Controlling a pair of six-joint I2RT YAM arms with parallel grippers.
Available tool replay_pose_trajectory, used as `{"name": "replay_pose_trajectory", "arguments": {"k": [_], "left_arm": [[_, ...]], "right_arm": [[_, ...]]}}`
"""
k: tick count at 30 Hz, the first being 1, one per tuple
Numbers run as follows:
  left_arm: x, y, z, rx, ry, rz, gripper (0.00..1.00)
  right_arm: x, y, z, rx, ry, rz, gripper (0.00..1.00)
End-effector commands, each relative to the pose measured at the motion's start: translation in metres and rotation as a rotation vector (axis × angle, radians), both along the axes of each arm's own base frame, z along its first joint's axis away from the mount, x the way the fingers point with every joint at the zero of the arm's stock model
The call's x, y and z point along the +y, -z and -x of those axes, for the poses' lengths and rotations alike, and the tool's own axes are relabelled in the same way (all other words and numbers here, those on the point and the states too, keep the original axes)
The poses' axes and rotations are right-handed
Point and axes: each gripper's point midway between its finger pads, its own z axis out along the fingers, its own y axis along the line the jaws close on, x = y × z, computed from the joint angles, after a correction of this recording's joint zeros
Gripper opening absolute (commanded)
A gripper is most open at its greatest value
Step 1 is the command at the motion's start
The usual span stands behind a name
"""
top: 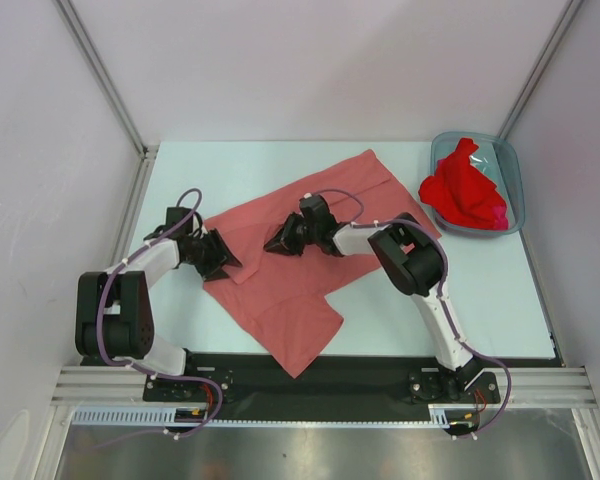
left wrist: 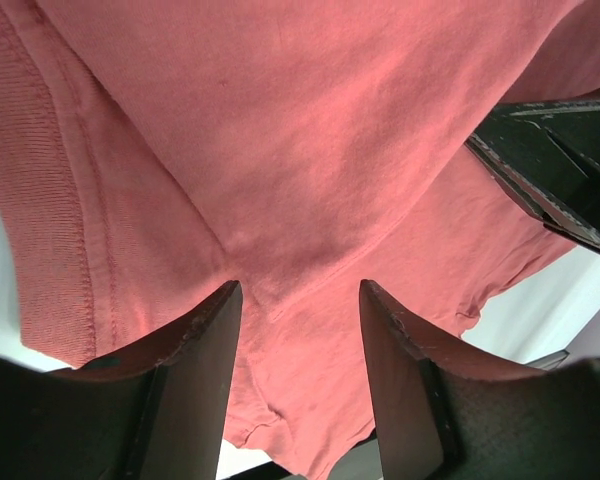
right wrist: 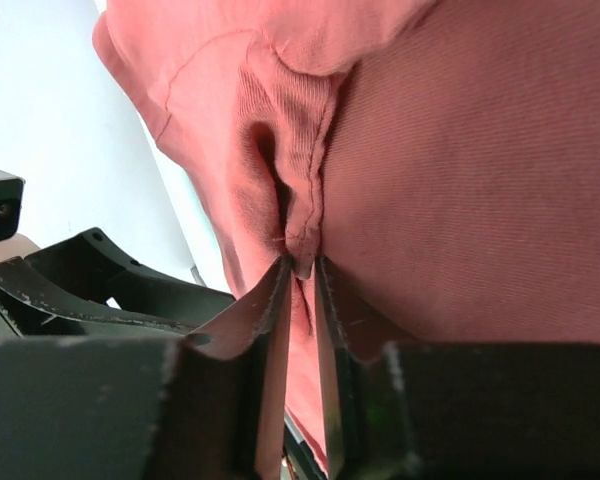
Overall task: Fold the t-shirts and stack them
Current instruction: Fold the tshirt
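A salmon-pink t-shirt (top: 300,275) lies spread and rumpled across the middle of the table. It fills the left wrist view (left wrist: 310,150) and the right wrist view (right wrist: 460,170). My left gripper (top: 220,255) sits at the shirt's left edge, jaws open with cloth between them (left wrist: 300,300). My right gripper (top: 277,243) is over the shirt's middle, shut on a pinched fold of the cloth (right wrist: 302,262). A brighter red t-shirt (top: 465,190) lies bunched in the bin at the back right.
The translucent blue-grey plastic bin (top: 515,175) stands at the back right corner. Metal frame posts rise at the back corners. The black base rail (top: 310,375) runs along the near edge, and the shirt's lower corner overlaps it.
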Motion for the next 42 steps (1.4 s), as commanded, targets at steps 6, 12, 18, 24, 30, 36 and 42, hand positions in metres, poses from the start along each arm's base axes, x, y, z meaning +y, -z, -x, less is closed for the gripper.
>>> {"name": "replay_pose_trajectory", "arguments": {"k": [6, 12, 18, 24, 30, 36, 42], "left_arm": [[0.007, -0.009, -0.013, -0.043, 0.010, -0.006, 0.56], [0.010, -0.009, -0.013, -0.041, 0.005, -0.007, 0.56], [0.010, -0.012, -0.017, -0.050, 0.009, 0.000, 0.59], [0.010, -0.012, -0.021, -0.049, 0.003, 0.003, 0.60], [0.009, -0.011, -0.021, -0.048, 0.002, 0.008, 0.60], [0.010, -0.012, -0.021, -0.048, -0.007, 0.006, 0.60], [0.010, -0.012, -0.021, -0.047, -0.011, 0.003, 0.60]], "right_arm": [[-0.003, -0.017, -0.013, -0.031, -0.012, -0.017, 0.25], [0.004, -0.008, -0.011, 0.001, -0.027, -0.030, 0.25], [0.006, -0.011, -0.004, 0.016, -0.036, -0.028, 0.25], [0.001, -0.009, -0.001, 0.031, -0.018, -0.011, 0.27], [-0.003, -0.004, 0.005, 0.052, -0.012, -0.009, 0.25], [-0.003, -0.001, 0.005, 0.040, -0.022, -0.025, 0.14], [-0.007, -0.025, -0.005, -0.008, -0.027, -0.037, 0.00]]}}
